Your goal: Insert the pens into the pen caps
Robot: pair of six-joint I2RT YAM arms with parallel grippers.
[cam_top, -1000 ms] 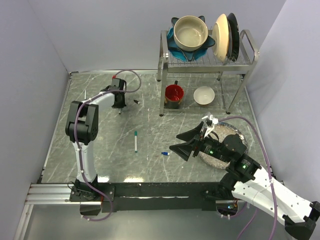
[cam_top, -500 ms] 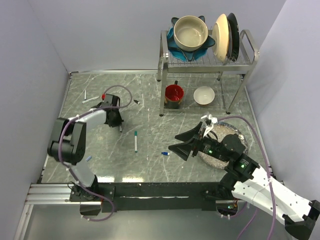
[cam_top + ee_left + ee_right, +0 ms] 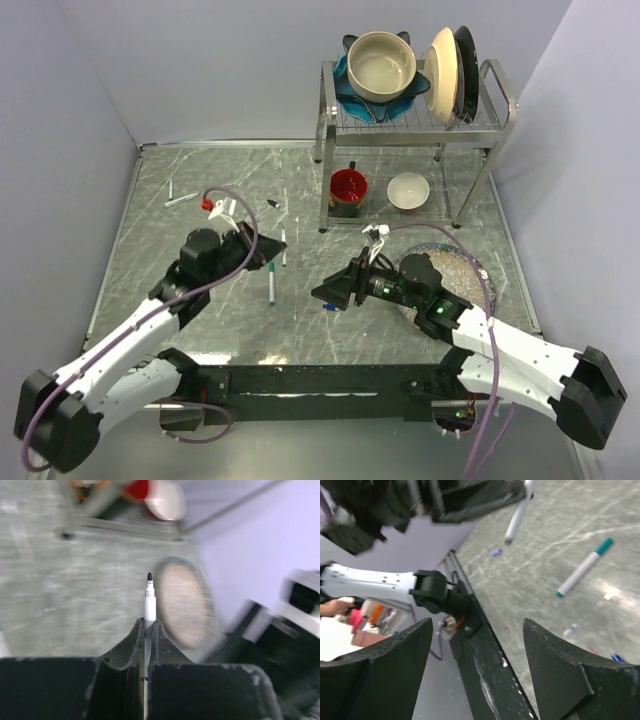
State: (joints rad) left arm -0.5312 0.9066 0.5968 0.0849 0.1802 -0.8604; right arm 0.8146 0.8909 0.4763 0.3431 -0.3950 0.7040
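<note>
**Ana:** Where do the arms sit over the table (image 3: 140,200)?

**Me:** I have both reaching in toward its middle. My left gripper (image 3: 262,248) is clamped tight on one pen (image 3: 149,597). On the wrist view the barrel runs up between the fingers, and its dark tip pokes out ahead of them.

**Ana:** And the other side?

**Me:** My right gripper (image 3: 330,292) hangs with its jaws spread wide and nothing between them. It is over the near half of the table, to the right of the held pen.

**Ana:** The remaining pens?

**Me:** I see a green-ended pen (image 3: 271,282) lying flat between the two grippers, nearer the left one. A third pen (image 3: 181,198) lies toward the far left corner, well apart from both.

**Ana:** Caps?

**Me:** A blue cap (image 3: 331,307) lies just beside the right gripper's tips, on their near side. A black cap (image 3: 272,204) sits beyond the left gripper, toward the far edge.
</note>
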